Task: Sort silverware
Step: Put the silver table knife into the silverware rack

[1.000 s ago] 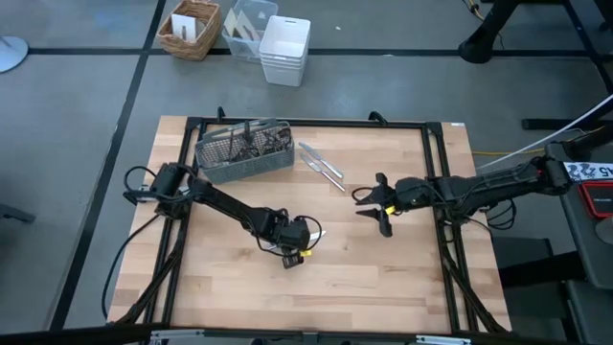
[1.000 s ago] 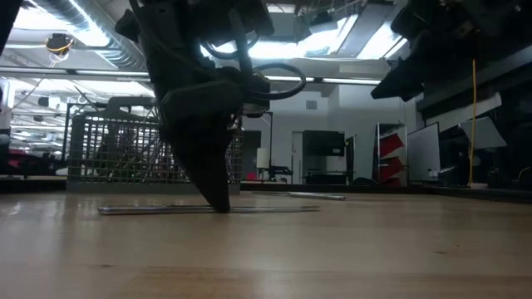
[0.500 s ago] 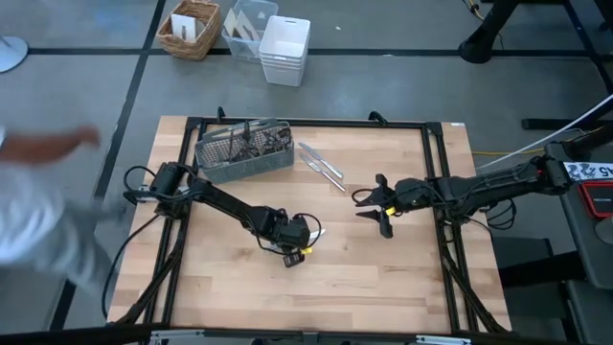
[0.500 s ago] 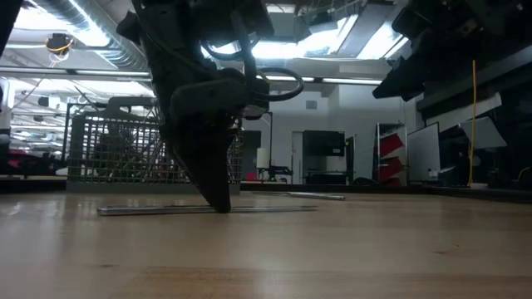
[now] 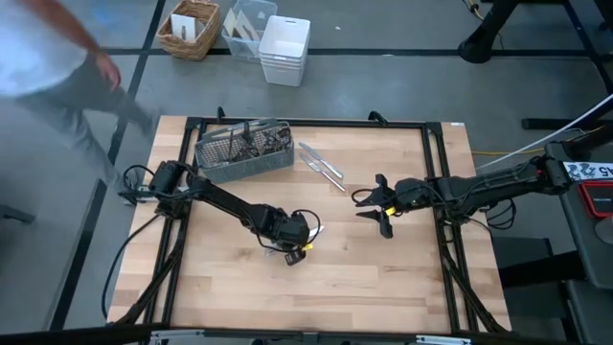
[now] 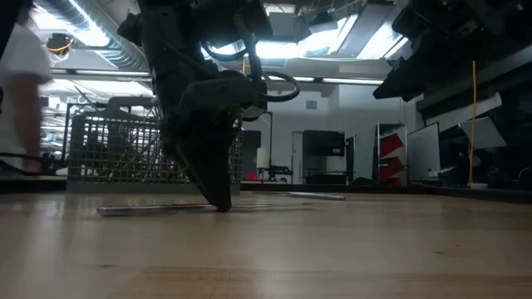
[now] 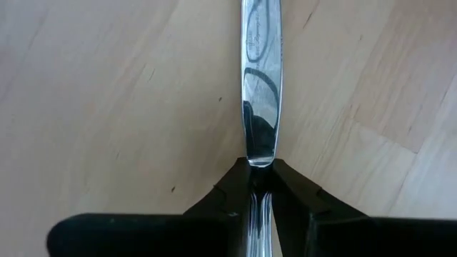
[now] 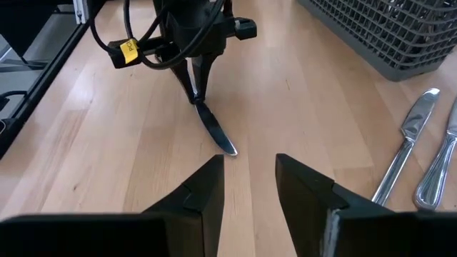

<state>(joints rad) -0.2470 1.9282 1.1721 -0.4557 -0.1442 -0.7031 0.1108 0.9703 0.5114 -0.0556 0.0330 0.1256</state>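
**Knife pinched at surface level, lift still to come**

Near the centre of the wooden surface [image 5: 383, 278], the left end effector [image 5: 305, 241] stands tip-down on a table knife [image 7: 260, 86], its two fingers closed near the middle while the blade lies flat on the wood. The low view shows the knife [image 6: 199, 208] level along the boards, so the step in hand looks like the pick-up itself: grip made, piece not yet raised. The next move calls for a straight lift, then a carry toward eleven o'clock, where the grey wire-mesh caddy [image 5: 244, 153] sits with other pieces already standing in it. With a hold this near the middle, the knife may stay level as it rises.

The left arm reaches in low from nine o'clock, wrist bent steeply down. The right end effector [image 5: 375, 205] waits at three o'clock of the knife, well apart, fingers spread and holding nothing, aimed across at its partner. Two more pieces of silverware [image 5: 321, 163] lie loose just beside the caddy, at about twelve o'clock. A person [image 5: 48, 57] passes off the surface's far corner at ten o'clock.
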